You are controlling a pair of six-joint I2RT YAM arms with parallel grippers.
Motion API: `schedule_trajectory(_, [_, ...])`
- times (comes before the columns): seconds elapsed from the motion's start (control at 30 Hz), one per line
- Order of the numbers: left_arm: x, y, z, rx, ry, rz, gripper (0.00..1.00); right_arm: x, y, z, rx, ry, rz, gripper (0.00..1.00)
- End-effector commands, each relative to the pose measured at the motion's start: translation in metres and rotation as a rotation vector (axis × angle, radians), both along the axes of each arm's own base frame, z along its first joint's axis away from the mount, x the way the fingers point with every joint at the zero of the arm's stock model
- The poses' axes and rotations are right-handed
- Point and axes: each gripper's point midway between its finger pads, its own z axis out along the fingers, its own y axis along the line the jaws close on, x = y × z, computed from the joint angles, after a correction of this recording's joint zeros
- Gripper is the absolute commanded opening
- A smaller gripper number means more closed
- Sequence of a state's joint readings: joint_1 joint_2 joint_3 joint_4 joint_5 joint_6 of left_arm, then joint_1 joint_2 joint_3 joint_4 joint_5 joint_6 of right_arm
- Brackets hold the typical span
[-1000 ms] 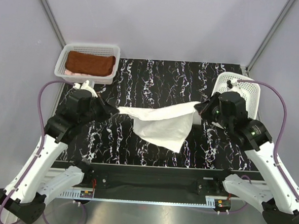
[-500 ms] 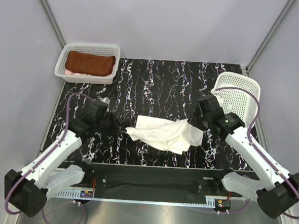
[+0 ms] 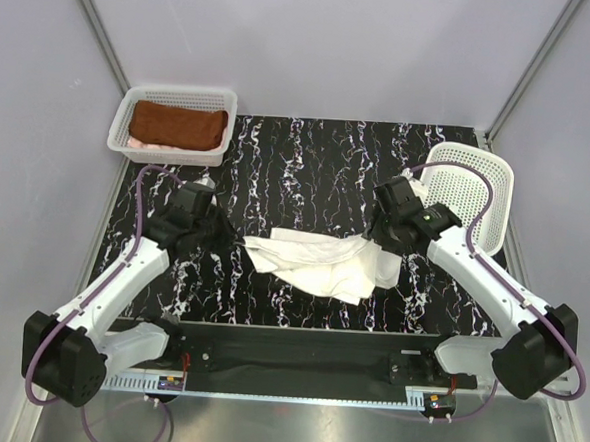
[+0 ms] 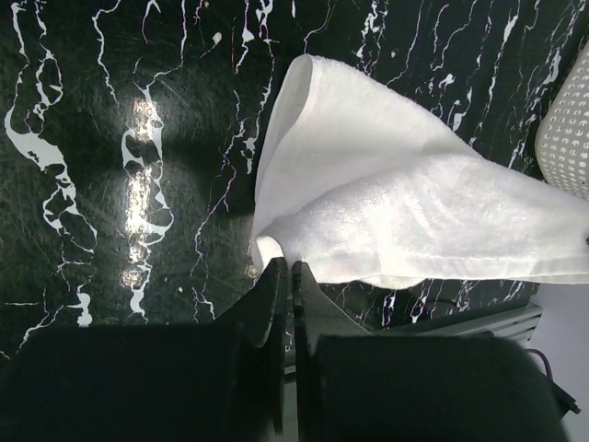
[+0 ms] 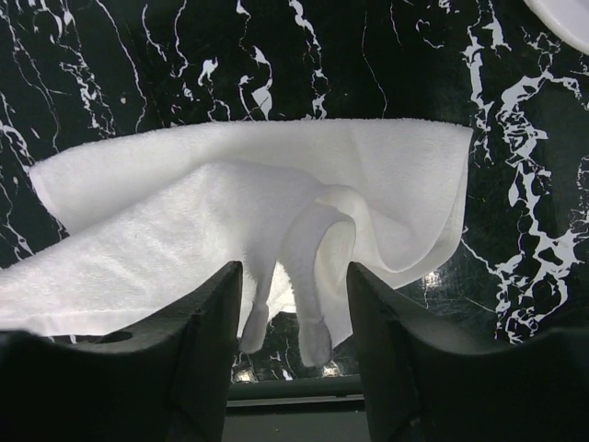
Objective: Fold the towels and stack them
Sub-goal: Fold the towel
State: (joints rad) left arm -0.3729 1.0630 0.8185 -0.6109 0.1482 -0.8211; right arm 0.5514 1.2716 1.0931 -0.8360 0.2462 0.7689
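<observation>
Two wrist cams give you what the overhead can't. From the left wrist you see the left gripper [image 4: 284,269] pinched shut on one corner of the white towel [image 3: 317,262]. From the right wrist, the right gripper [image 5: 294,276] has its jaws parted wide, with a loose fold hanging between them, not clamped.

The overhead only shows both arms meeting the cloth's ends. The towel lies rumpled on the black table [image 3: 309,162], middle-front. Its long axis runs left to right, with the narrow pointed end toward the left gripper and the bulkier bunched end at the right one.

Only the overhead shows both baskets. The far-left basket [image 3: 183,93] holds the rust-brown towel [image 3: 178,126] on top of a pale pink towel [image 3: 144,146] peeking out at its front edge. The right basket [image 3: 472,192] sits upright at the table's right edge.
</observation>
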Motion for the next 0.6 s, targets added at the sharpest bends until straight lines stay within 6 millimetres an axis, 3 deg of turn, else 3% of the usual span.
schedule_trajectory(0.0, [0.018,-0.002,0.021,-0.005,-0.100,-0.012,0.00,0.017,-0.005,0.033,-0.001,-0.093,-0.060,0.58])
schedule_trajectory(0.13, [0.019,-0.006,0.023,-0.018,-0.107,-0.028,0.00,0.025,0.002,0.052,0.033,-0.117,-0.070,0.59])
schedule_trajectory(0.3, [0.018,-0.008,0.020,-0.030,-0.106,-0.038,0.00,0.024,0.012,0.062,0.094,-0.123,-0.051,0.60])
schedule_trajectory(0.57, [0.016,-0.009,0.011,-0.035,-0.093,-0.044,0.00,0.035,0.026,0.024,0.066,-0.035,-0.032,0.60])
